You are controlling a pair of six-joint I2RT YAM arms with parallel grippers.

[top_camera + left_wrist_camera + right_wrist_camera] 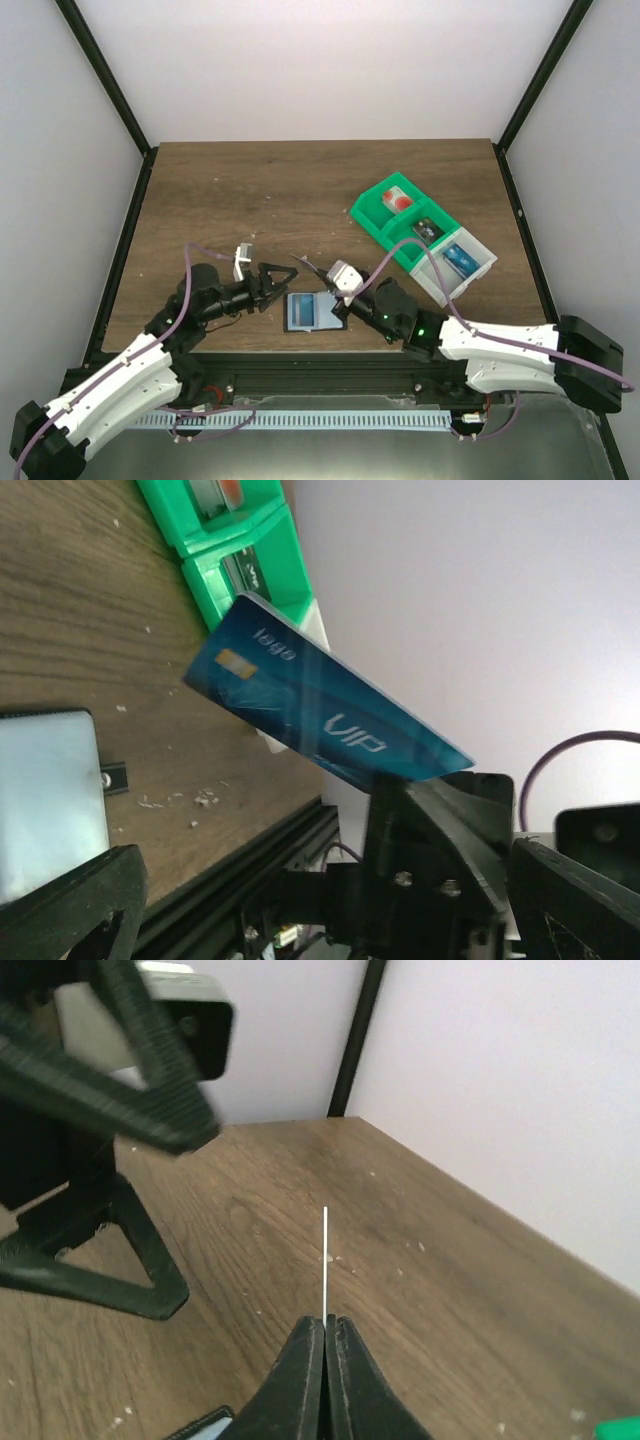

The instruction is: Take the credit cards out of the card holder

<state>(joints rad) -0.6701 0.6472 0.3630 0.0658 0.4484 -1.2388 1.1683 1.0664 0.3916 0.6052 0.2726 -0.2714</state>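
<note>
The card holder (310,311) lies open on the table, pale blue inside up, between the two arms. A dark blue credit card (304,264) is held above the table with my right gripper (320,273) shut on its end. The right wrist view shows that card edge-on as a thin white line (325,1260) rising from the closed right gripper (326,1325). In the left wrist view the blue card (320,705) reads "VIP", and the holder (45,800) lies at the left. My left gripper (283,281) stands open just left of the card, holding nothing.
A green tray (400,215) and an adjoining clear-white tray (462,262) hold other cards at the back right. Small crumbs dot the wooden table (270,190). Black frame posts and white walls surround the table.
</note>
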